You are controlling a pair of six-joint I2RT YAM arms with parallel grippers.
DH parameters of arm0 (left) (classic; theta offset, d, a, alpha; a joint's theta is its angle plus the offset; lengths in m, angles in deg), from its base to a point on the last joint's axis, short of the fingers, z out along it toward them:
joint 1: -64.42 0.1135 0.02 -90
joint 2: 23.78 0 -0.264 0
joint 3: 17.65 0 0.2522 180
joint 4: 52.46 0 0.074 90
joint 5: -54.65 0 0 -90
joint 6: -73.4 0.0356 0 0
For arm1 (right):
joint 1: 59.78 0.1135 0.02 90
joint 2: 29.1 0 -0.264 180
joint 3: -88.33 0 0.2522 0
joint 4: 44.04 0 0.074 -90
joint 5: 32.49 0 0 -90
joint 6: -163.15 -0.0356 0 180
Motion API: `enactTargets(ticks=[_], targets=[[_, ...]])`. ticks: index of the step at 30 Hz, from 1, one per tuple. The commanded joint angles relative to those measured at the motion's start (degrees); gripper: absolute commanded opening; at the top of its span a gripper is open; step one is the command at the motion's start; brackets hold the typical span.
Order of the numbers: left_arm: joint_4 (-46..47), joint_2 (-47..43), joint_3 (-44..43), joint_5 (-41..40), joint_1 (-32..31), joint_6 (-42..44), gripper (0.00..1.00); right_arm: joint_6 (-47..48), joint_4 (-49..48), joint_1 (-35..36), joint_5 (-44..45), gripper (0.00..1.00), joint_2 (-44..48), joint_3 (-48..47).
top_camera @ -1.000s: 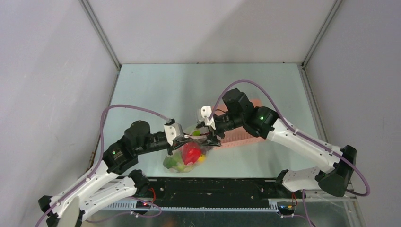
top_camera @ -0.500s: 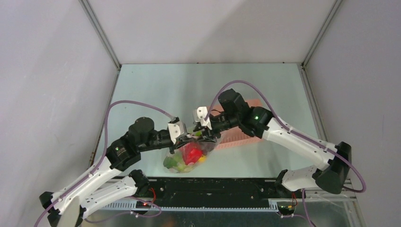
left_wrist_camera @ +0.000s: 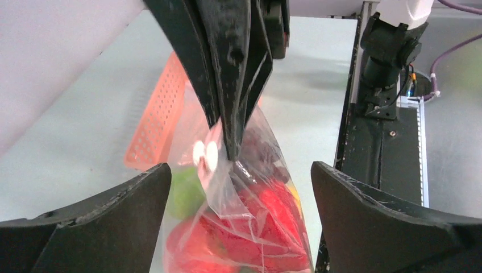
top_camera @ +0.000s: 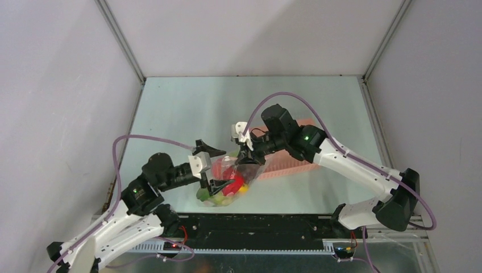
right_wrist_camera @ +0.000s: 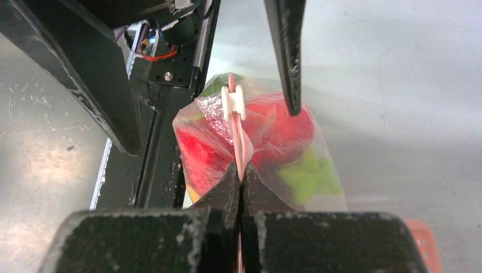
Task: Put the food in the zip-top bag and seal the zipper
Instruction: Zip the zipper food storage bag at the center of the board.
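Note:
The zip-top bag (top_camera: 232,177) holds the food: red pieces (left_wrist_camera: 267,222), a lime-green piece (right_wrist_camera: 307,173), a dark maroon piece (left_wrist_camera: 267,153) and a bit of yellow (top_camera: 243,189). My right gripper (right_wrist_camera: 241,176) is shut on the pink zipper (right_wrist_camera: 239,139), just behind its white slider (right_wrist_camera: 233,102), and holds the bag's top up. In the top view the right gripper (top_camera: 248,160) sits over the bag. My left gripper (left_wrist_camera: 240,170) is open, with a finger on each side of the bag and not touching it. From above, the left gripper (top_camera: 214,168) is at the bag's left.
The pink slatted basket (top_camera: 293,162) stands to the right of the bag and a little further back, under the right arm. A black rail (top_camera: 256,224) runs along the near table edge, close to the bag's bottom. Grey walls enclose the table on three sides.
The left gripper let go of the bag's top, opened wide and drew back toward the left. The right gripper closed on the zipper edge.

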Motion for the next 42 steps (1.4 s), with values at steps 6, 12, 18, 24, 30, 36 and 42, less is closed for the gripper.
enactTargets(ticks=[6,12,18,24,30,36,42], targets=[[20.62,-5.19,12.98,-6.01,-0.22,-13.31,1.0,-8.02,-8.74,-0.31,-0.89,0.0,4.13,-0.6],[25.54,-3.01,14.18,-8.44,-0.12,-17.09,0.96,-9.14,-10.79,0.02,-1.97,0.0,4.72,0.65],[26.8,-2.47,14.67,-6.41,-0.06,-16.72,0.78,-12.19,-12.57,0.01,0.6,0.0,5.15,1.21],[25.61,-1.17,14.26,-4.05,-0.05,-15.57,0.74,-17.76,-17.76,-0.06,2.52,0.0,7.41,2.18],[27.27,2.23,12.91,-2.15,-0.1,-15.44,0.59,-18.97,-18.43,0.26,0.96,0.0,7.38,2.21],[28.49,4.41,11.73,-2.02,-0.05,-15.55,0.49,-19.13,-17.31,0.36,0.68,0.0,6.99,2.21],[28.92,5.02,11.48,-2.49,-0.07,-15.5,0.37,-20.15,-17.57,0.39,1.05,0.0,7.06,2.17]])
